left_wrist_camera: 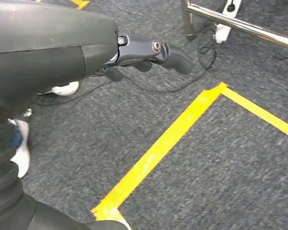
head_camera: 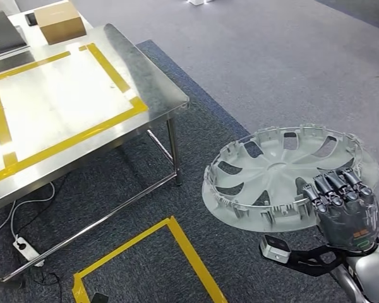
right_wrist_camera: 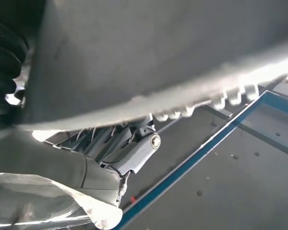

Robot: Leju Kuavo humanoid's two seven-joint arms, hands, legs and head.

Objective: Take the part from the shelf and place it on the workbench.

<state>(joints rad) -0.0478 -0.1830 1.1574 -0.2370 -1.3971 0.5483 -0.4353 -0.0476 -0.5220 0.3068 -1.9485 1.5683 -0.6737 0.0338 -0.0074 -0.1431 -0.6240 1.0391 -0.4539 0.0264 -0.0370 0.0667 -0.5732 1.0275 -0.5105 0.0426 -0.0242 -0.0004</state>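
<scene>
The part is a silver-grey wheel cover [head_camera: 273, 173] with several spokes, held roughly level above the carpet to the right of the workbench. My right hand [head_camera: 345, 205] grips its near right rim, fingers curled over the edge. In the right wrist view the wheel cover's underside [right_wrist_camera: 153, 52] spans the frame above the hand's fingers [right_wrist_camera: 135, 151]. The workbench [head_camera: 149, 88] is a steel table at the left, its top marked with a yellow tape rectangle. My left hand [left_wrist_camera: 63, 48] hangs over the carpet, holding nothing, fingers extended.
A cardboard box [head_camera: 60, 21] and a dark flat device [head_camera: 4, 31] lie at the bench's far end. A white power strip [head_camera: 25, 249] with cables sits under the bench. Yellow tape [head_camera: 187, 252] outlines a square on the carpet. White shoes [left_wrist_camera: 21, 148] stand near my left arm.
</scene>
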